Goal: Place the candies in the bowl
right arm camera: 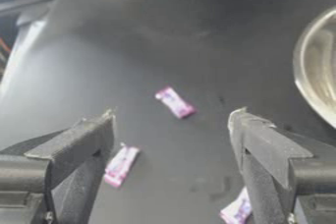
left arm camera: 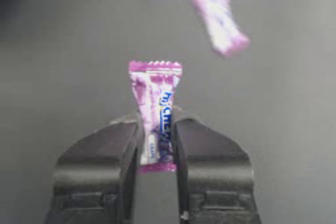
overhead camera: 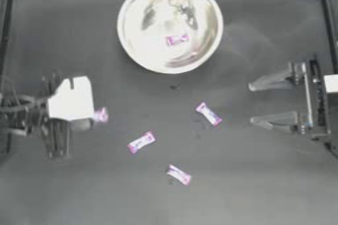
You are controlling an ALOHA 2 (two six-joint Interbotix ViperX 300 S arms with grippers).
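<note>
Top view: the left gripper [overhead camera: 98, 116], at the table's left side, has its jaws pinched on one candy [overhead camera: 100, 115]; the left wrist view shows the wrapper clamped between them. The right gripper [overhead camera: 252, 103] sits at the right, jaws spread wide and holding nothing. The bowl [overhead camera: 135, 46] lies at the far middle with one candy inside [overhead camera: 176, 39]. Three loose candies [overhead camera: 208, 114] lie on the table [overhead camera: 264, 184] between the arms.

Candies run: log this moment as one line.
left gripper shut on candy | right gripper open, idle | bowl: one candy | table: three
</note>
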